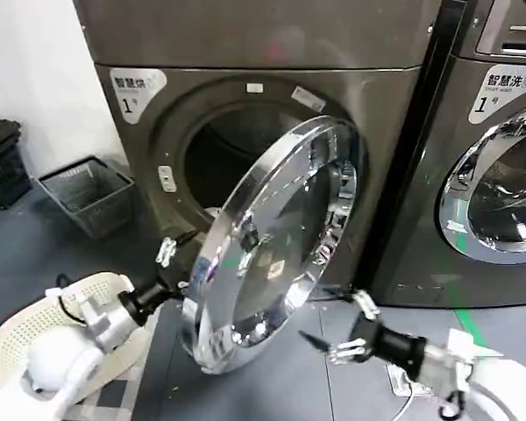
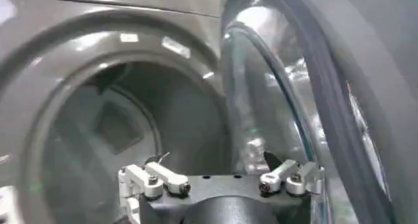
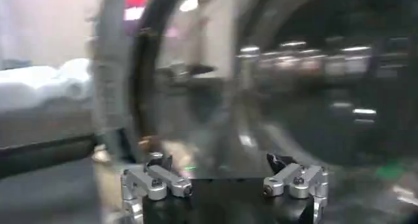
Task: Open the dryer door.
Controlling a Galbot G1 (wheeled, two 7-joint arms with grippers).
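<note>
My spread left gripper (image 1: pixel 177 263) sits just behind the half-swung, chrome-ringed round glass dryer door (image 1: pixel 276 241), nearer its free edge than my spread right gripper (image 1: pixel 337 329).

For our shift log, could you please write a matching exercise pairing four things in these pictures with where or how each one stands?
Things:
1. round chrome-ringed dryer door
2. left gripper
3. right gripper
4. grey mesh plastic basket

States:
A. jaws open, low on the robot's right of the door
B. swung partly open from the machine
C. on the floor, left of the dryer
D. jaws open, at the door's lower-left edge

Pairs: 1-B, 2-D, 3-A, 4-C
</note>
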